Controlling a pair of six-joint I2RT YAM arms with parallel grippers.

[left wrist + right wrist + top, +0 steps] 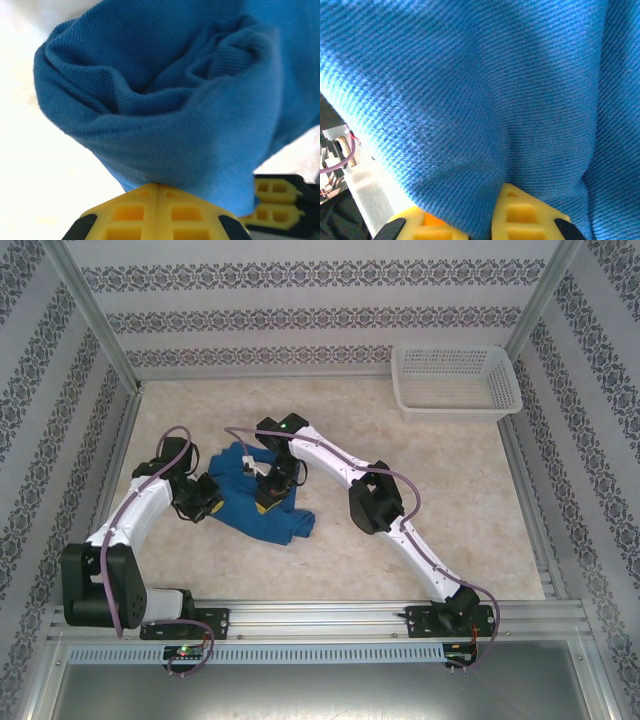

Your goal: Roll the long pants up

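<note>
Overhead, the long pants [262, 524] lie as a crumpled royal-blue bundle on the pale table [450, 510], left of centre and between the two arms. Both arms reach inward onto the bundle: the left gripper [205, 503] meets its left edge, and the right gripper [270, 492] bears down on its upper middle, so that the two grippers sit near each other with cloth between them. From the left wrist, the left gripper [157, 186] has its yellow fingers [130, 215] pressed flat together along one seam line. The long pants [165, 115] rise directly from the tips as a loosely coiled roll, with layered folds spiralling toward a dark hollow. Cloth touches the tips, though whether a fold is nipped between them cannot be told. From the right wrist, the right gripper [481, 212] is clamped on the long pants [470, 100]: a ridge of ribbed blue cloth runs down between its two yellow fingers [525, 217], which stand slightly apart on either side of it. A white mesh basket [458, 412] stands at the far right corner of the table, well apart from the bundle.
</note>
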